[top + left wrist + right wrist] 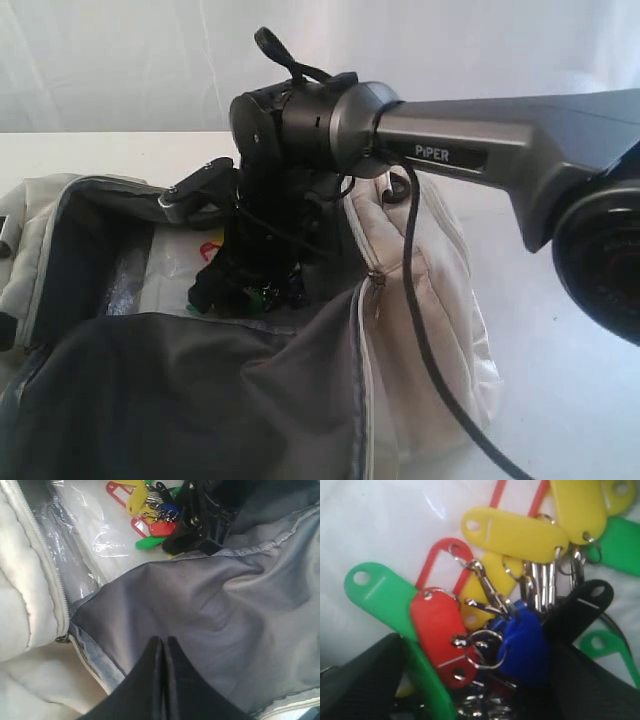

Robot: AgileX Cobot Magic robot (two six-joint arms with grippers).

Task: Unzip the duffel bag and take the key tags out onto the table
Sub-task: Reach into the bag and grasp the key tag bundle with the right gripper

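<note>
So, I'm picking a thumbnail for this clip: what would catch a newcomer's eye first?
The big dark right arm marked PiPER cuts across the exterior view, reaching down into the open cream duffel bag. Inside, the bright bunch of key tags in red, yellow, green, blue and black lies on clear plastic, with the open right gripper straddling it.

Cream duffel bag (432, 300), prob. grey-lined; multicolour tags (506, 605).

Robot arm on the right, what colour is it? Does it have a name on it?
The right arm is dark grey and boxy, with white PiPER lettering. Its round wrist joint is black, and a black cable hangs beneath. The right gripper is black too.
</note>
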